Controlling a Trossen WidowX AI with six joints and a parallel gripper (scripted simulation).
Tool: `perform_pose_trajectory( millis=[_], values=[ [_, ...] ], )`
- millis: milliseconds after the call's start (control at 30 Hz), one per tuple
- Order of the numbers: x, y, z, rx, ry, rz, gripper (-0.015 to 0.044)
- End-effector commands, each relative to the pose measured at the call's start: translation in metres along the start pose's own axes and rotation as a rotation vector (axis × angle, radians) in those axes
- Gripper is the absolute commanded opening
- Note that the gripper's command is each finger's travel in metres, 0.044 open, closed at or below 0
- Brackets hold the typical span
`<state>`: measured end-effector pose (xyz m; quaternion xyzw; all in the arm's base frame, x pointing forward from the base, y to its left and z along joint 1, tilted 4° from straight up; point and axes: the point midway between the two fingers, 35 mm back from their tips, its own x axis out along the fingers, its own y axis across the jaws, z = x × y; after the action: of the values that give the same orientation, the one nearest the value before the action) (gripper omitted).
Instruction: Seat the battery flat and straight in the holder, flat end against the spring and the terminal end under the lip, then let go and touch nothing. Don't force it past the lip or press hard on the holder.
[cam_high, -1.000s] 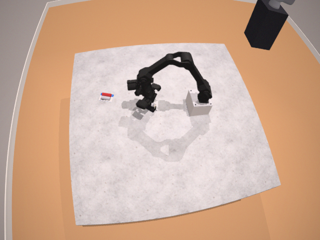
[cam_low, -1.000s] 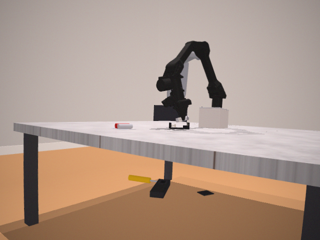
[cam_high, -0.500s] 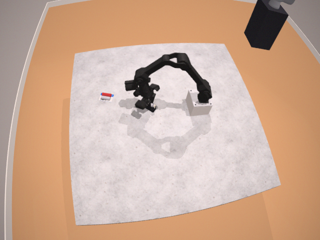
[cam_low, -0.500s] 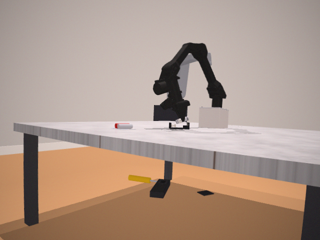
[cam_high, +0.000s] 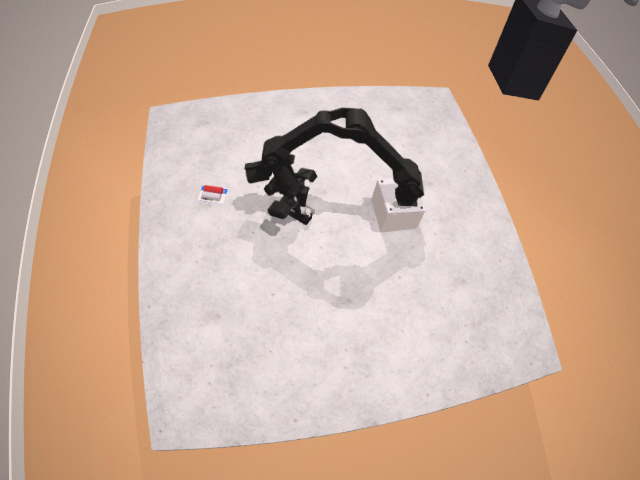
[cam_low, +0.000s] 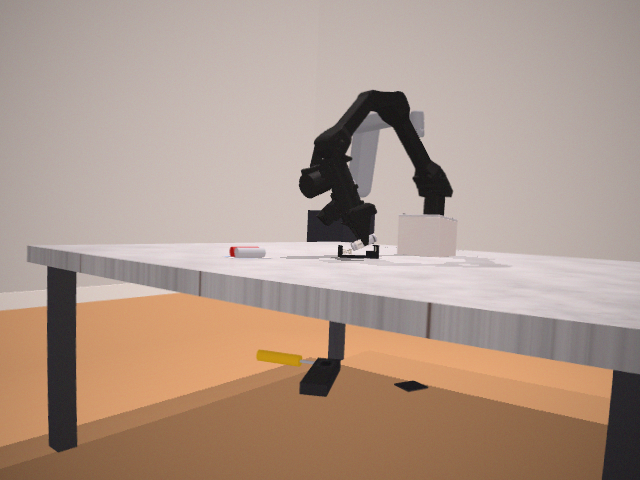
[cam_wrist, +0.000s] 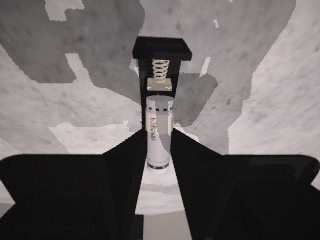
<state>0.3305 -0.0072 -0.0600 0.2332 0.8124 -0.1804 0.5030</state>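
A: Where is the battery (cam_wrist: 159, 134) right now?

B: Clenched between the gripper (cam_wrist: 159, 150) fingers, tilted, with its far end down by the holder (cam_wrist: 161, 50). In the wrist view that end sits just short of the pad on the spring (cam_wrist: 159, 70). The exterior view shows the battery angled down into the holder (cam_low: 358, 252), not lying flat.

A: So what worries you?

B: Mostly the tilt. If the flat end meets the spring pad off-centre, I think the spring could buckle sideways and the battery could ride up the wall instead of compressing it.

A: And the lip?

B: I can't see it from the wrist; the fingers hide the near end. My guess is the terminal end has to drop under it only once the spring is squeezed enough. Rotate down too early and it lands on top of the lip, and pushing from there is exactly the forcing to avoid.

A: Could the holder itself move?

B: It looks small and light on the table (cam_low: 465, 289), and I see nothing fixing it. A push along its length might slide it rather than load the spring.

A: Anything about the grip?

B: The fingers hold the round body near its near end, so a sideways load could let it twist or slip. Also, letting go before it sits flat might let the spring kick it out.

A: The red cylinder (cam_high: 211, 190) on the left?

B: Well apart; no concern.
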Motion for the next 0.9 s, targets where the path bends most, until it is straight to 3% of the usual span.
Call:
perform_pose_trajectory(
  millis=[0,867],
  values=[
    [0.001,0.001,0.002,-0.007,0.025,0.002,0.0066],
    [0.003,0.000,0.013,-0.007,0.096,-0.003,0.0066]
  ],
)
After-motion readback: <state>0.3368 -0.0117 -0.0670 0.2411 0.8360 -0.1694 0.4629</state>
